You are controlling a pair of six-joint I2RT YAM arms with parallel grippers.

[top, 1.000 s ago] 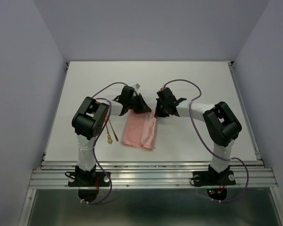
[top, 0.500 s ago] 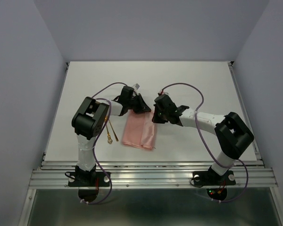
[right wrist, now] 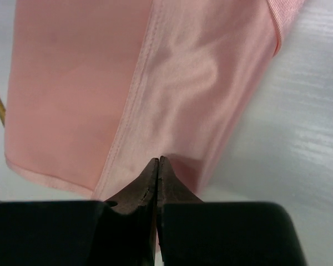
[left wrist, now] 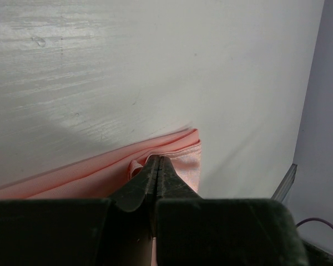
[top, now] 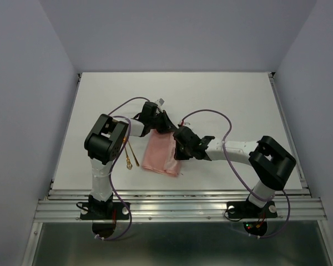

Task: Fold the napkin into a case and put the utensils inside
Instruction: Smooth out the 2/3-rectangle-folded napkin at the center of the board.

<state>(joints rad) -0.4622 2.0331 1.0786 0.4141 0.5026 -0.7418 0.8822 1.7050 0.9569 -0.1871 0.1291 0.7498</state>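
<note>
Top external: left claw (top: 168, 129) pinching napkin (top: 157, 156); right claw (top: 177, 154) clenched; utensils (top: 131, 158) beside napkin.

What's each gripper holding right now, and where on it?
Left gripper pinches the napkin near a far corner. Right gripper is shut over the napkin; whether it grips cannot be told.

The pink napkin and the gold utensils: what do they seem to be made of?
The napkin: thin woven cloth, perhaps satin-like; it folds softly and shows a stitched hem and a faint sheen. The utensils: probably metal with a polished gold finish; they look thin and shiny, but too small to be sure.
</note>
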